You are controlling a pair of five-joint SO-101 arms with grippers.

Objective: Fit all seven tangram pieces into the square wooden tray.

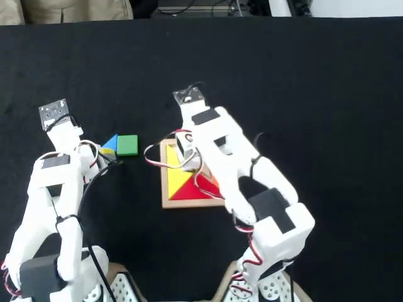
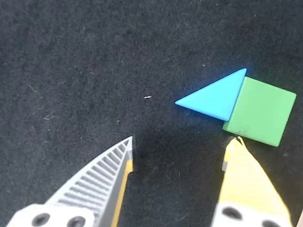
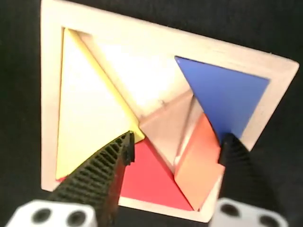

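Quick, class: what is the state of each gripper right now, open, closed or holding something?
Left gripper: open, empty, near the blue triangle.
Right gripper: open, empty, over the tray.

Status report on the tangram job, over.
Both open: left gripper by blue triangle and green square, right gripper over tray. Tray partly filled. Nothing in the way.

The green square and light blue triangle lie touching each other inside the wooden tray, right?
No. The green square and light blue triangle lie touching each other on the black table, outside the wooden tray, as the high view shows.
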